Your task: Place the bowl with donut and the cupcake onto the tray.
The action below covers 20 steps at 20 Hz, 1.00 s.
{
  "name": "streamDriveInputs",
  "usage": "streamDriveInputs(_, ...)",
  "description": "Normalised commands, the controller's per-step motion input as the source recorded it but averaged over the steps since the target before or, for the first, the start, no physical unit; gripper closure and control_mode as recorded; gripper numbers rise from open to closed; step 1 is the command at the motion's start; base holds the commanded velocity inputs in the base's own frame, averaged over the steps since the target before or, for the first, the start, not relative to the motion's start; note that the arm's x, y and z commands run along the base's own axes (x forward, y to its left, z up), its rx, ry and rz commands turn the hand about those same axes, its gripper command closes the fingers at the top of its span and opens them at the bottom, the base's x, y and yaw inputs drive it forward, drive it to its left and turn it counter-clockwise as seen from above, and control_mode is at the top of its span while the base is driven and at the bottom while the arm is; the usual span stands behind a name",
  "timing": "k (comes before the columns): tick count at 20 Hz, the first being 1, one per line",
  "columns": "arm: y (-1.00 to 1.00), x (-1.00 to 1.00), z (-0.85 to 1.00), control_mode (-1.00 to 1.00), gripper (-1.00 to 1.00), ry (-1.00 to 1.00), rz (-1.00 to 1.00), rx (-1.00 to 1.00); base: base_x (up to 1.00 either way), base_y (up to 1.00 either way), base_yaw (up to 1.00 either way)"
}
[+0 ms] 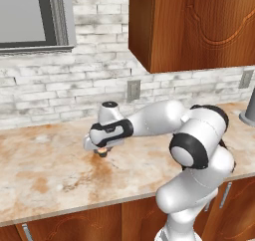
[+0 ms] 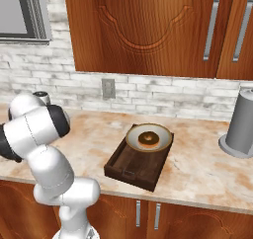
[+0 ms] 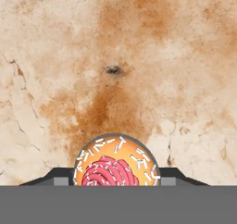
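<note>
The marble-look counter (image 1: 45, 170) takes up most of the scene, tan with rusty blotches, running under a whitewashed brick backsplash (image 1: 50, 85) and reddish wood wall cabinets (image 2: 148, 30). No brand names, labels or readable writing on anything I can make out.

Next down in size: a grey cylinder appliance (image 2: 242, 124) sits on the counter at the far right of the right base view. Just left of it is the tray (image 2: 131, 171), dark brown wood, lying at an angle on the counter. The bowl (image 2: 132, 137) sits on the tray's far end, its tan rim hanging a bit past the tray edge, and the donut (image 2: 148, 139) is in the middle of the bowl.

The gripper (image 1: 101, 151) is way over on the other side, well apart from the tray, pointing down at the counter. The cupcake (image 3: 115, 167) is right between the finger tips: orange top with white sprinkles and a pink swirl in the hand view, and a little orange and dark lump under the hand in the left base view. The fingers flank it closely and look closed on it, with the cupcake just at the counter surface. Can't tell if it's lifted or resting.

There's also a small wall outlet (image 2: 107, 88) on the brick.
</note>
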Motion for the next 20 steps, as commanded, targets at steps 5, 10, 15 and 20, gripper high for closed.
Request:
streamDriveInputs(5, -0.47, -0.11, 0.01, -1.00, 1.00, 0.00, 0.00, 0.01, 0.00, 0.00, 0.00)
streamDriveInputs(10, -0.43, -0.01, 0.00, -1.00, 1.00, 0.02, 0.00, 0.00, 0.00, 0.00, 0.00)
streamDriveInputs(15, -0.46, 0.00, 0.00, -1.00, 1.00, 0.04, 0.00, 0.00, 0.00, 0.00, 0.00)
streamDriveInputs(20, -0.47, 0.00, 0.00, -1.00, 1.00, 0.04, 0.00, 0.00, 0.00, 0.00, 0.00)
